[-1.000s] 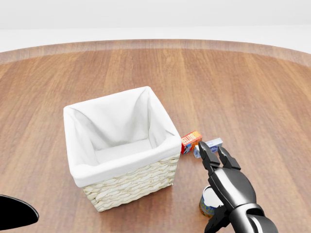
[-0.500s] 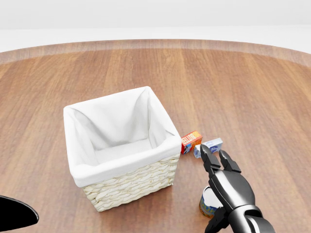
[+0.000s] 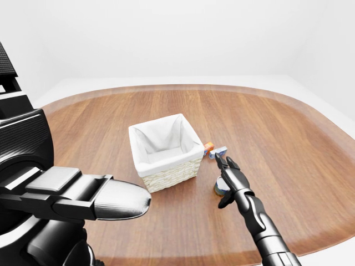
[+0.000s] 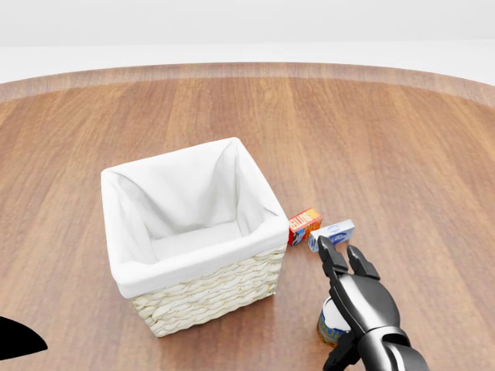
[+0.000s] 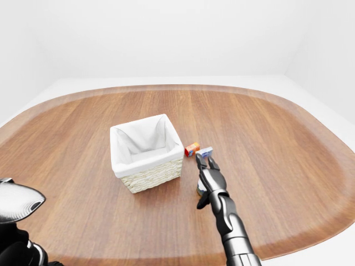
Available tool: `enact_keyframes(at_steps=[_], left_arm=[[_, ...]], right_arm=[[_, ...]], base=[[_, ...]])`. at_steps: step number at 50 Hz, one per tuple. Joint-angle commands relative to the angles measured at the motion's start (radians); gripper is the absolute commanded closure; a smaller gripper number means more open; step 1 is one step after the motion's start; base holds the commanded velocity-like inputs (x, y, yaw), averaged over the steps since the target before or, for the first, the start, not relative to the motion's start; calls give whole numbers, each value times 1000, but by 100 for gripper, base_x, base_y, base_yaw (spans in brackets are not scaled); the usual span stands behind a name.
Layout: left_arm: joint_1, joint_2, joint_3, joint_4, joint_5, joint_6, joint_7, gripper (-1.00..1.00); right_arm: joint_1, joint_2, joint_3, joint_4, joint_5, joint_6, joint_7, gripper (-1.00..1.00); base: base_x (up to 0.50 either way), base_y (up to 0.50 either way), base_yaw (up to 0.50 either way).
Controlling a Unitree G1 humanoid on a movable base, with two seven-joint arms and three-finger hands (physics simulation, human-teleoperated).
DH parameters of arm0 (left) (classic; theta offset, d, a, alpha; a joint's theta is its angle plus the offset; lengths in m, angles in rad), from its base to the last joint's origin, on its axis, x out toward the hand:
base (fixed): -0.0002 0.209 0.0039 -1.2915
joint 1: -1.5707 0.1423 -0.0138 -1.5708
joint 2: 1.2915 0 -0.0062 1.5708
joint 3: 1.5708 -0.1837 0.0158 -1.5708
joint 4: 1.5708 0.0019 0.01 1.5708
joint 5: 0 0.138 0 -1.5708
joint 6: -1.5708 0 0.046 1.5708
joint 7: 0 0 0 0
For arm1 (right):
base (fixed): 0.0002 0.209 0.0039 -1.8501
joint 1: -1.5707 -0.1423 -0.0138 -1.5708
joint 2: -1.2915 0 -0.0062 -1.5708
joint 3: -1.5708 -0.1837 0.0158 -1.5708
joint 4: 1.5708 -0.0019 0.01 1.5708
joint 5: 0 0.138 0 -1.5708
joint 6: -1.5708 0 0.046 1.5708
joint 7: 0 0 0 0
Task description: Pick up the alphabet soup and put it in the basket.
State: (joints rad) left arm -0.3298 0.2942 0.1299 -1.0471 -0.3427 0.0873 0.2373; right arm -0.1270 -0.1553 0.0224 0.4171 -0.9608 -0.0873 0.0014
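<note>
On the wide bench (image 4: pixel 402 139), with bare wood toward every rim, the right hand (image 4: pixel 362 301) hovers over the alphabet soup (image 4: pixel 331 323) at the basket's (image 4: pixel 209 290) four o'clock, fingers (image 4: pixel 331 259) spread and released, gripping nothing.

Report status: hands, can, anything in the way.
Right hand open over soup can, no grip. Left hand in view. Basket empty. Two small boxes nearby, path clear.

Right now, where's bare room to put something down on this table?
Bare wood spreads left of the basket and across the top of the head view. It is crowded at the basket's right, around the orange box, blue box, can and right hand.
</note>
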Motion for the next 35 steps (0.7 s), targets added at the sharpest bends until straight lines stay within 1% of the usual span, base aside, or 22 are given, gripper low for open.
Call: enact_keyframes(at_steps=[1,3,10,15,17,21,26,35], left_arm=[[3,6,-2,0,-10,0,7,-100],[4,2,-2,0,-3,0,2,-100],[2,-7,-4,0,16,0,-13,-100],[-1,-1,-4,0,3,0,-3,-100],[2,-1,-5,0,6,0,-5,-100],[2,-6,-6,0,14,0,-11,-100],[-1,4,-7,0,-5,0,7,-100],[3,-15,-6,0,27,0,-20,-100]], right_arm=[[-34,-5,7,93,16,0,-40,-100],[-29,1,8,91,26,0,-26,-100],[-33,1,22,132,17,0,-30,-100],[-19,-4,24,110,11,0,26,-100],[-19,-5,24,118,9,0,24,-100],[2,-3,26,85,0,0,50,-100],[9,-1,28,78,-5,0,78,-100],[-4,2,24,96,4,0,71,-100]], base=[[0,0,0],[0,0,0],[0,0,0],[0,0,0],[0,0,0],[0,0,0],[0,0,0],[0,0,0]])
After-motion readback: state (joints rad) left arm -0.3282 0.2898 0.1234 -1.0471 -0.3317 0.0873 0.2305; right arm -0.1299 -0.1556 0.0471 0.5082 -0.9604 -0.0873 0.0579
